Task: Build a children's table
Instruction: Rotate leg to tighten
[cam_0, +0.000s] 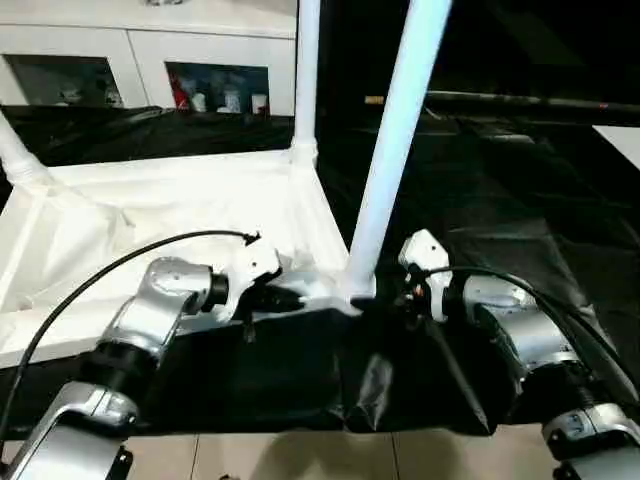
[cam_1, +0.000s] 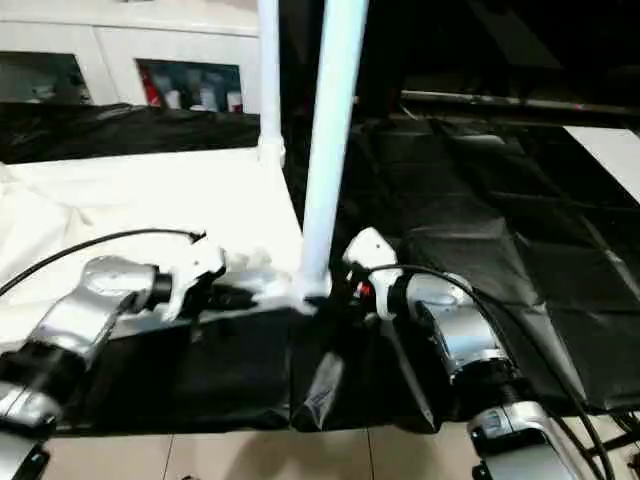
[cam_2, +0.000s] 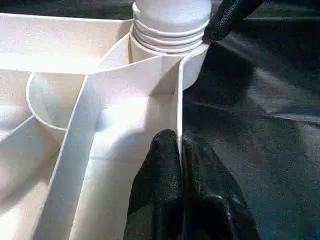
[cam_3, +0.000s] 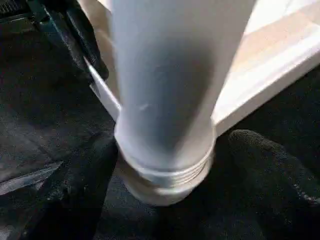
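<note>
- Head views: table top (cam_0: 150, 210) lies upside down on the black cloth (cam_0: 520, 200), ribbed underside up, so the corner sockets face upward to take legs. The near leg (cam_0: 385, 170) stands tilted in the near corner socket; the far leg (cam_0: 305, 75) stands upright at the next corner, and another leg shows at the left edge. Left gripper (cam_0: 285, 298) sits on the near edge, right gripper (cam_0: 408, 290) just beside the near leg's base. Likely purpose: one arm steadies the top while the other works the leg. A cabinet (cam_0: 150, 60) stands behind.
- Left wrist view: left gripper clenched on the top's thin edge wall, one finger each side, near the socket (cam_2: 165, 60). The leg's threaded end shows several threads above the socket rim; judged not fully seated.
- Right wrist view: right gripper's fingers (cam_3: 270, 165) stand spread either side of the leg base, apparently released. Leg is plain white tube; top is white, glossy, ribbed.
</note>
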